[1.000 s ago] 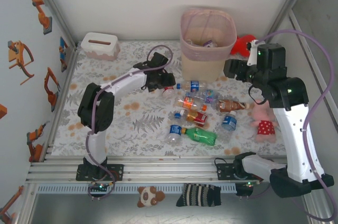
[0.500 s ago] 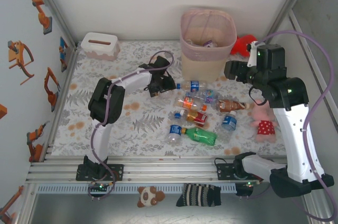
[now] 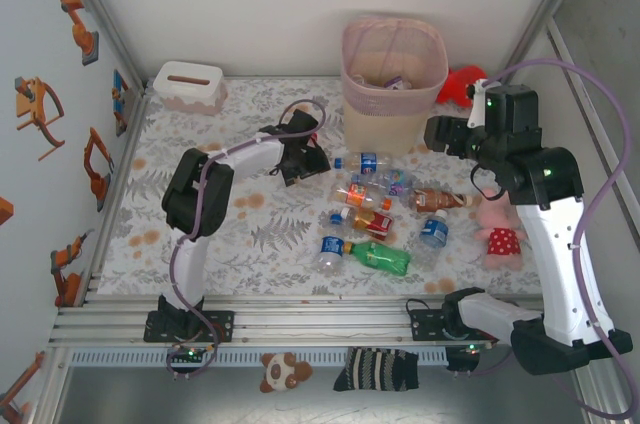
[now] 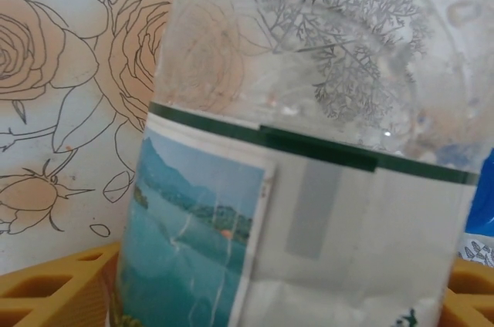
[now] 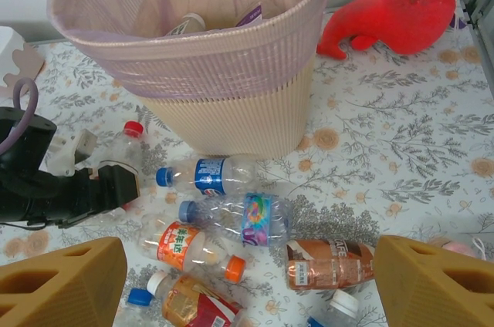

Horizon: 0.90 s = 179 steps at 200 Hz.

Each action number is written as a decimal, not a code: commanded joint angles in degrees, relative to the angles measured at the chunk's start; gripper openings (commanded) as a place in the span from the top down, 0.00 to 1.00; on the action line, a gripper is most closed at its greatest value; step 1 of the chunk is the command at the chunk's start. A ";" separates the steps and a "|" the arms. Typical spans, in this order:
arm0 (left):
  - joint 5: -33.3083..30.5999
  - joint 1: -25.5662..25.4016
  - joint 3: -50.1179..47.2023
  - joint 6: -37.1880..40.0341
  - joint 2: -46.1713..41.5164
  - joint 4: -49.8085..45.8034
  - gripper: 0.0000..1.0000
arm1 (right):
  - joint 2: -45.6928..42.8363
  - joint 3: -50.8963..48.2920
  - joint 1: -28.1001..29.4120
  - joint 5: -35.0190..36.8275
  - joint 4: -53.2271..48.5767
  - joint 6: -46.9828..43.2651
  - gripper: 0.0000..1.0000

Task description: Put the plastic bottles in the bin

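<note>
While left claw point(image 3: 310, 162) straddles 1 clear bottle point(image 4: 309, 150) | bin point(image 3: 393, 94) nearby

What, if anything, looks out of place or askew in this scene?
Small plastic drink bottles lie scattered in a loose heap before the tall pink-beige lattice bin. A brown-and-white plush toy and a dark striped knitted item lie off the table, below the front rail.

Bright, even light; soft faint shadows on the table point(image 3: 270, 234). Left wrist view blurred, clear bottle point(image 4: 309, 111) too close to focus. Right wrist view sharp.
</note>
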 commanded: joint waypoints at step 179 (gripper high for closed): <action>0.36 -2.23 -3.06 2.39 -4.29 -1.51 0.24 | -1.35 -0.46 -0.35 -2.25 0.47 2.18 0.19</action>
